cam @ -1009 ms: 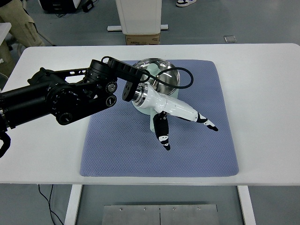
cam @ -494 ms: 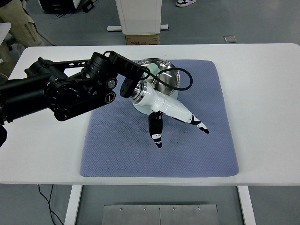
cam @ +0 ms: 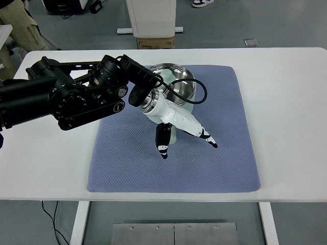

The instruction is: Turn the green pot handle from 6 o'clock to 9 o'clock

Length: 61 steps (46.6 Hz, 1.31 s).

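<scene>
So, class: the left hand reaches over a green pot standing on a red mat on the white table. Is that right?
Not quite: the mat is blue-grey, not red, as the top view shows. The rest holds: the left hand reaches over the green pot on the white table.

Pale green pot [cam: 179, 87], steel inside, upright, handle [cam: 172, 136] toward six o'clock

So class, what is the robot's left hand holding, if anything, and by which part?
Nothing: the left hand lies over the green pot's handle, with fingers pointing outward, not visibly wrapped around it.
</scene>
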Each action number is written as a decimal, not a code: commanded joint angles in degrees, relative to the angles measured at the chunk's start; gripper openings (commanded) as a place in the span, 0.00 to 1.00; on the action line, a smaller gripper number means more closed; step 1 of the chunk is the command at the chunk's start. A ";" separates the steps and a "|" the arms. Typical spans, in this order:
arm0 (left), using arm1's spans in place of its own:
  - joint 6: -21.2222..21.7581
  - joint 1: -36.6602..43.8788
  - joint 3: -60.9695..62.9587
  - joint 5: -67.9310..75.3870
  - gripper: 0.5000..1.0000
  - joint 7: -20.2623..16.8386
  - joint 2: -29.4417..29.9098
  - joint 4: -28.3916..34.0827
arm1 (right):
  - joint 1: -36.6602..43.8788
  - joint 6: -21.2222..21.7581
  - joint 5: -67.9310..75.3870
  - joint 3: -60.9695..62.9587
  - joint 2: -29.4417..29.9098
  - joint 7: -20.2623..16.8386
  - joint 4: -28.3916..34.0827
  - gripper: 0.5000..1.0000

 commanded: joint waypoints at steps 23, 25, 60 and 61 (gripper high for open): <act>-1.22 -2.95 2.99 0.09 1.00 -0.35 2.17 -1.14 | 0.00 0.00 0.00 -0.08 0.00 0.00 0.00 1.00; -1.22 -2.95 3.08 0.09 1.00 -0.35 2.44 -1.49 | 0.00 0.00 0.00 0.01 0.00 0.00 0.00 1.00; -1.31 -3.65 5.54 0.09 1.00 -0.44 5.43 -4.57 | 0.00 0.00 0.00 0.00 0.00 0.00 0.00 1.00; -1.31 -3.65 5.63 0.09 1.00 -0.44 5.51 -4.57 | 0.00 0.00 0.00 0.01 0.00 0.00 0.00 1.00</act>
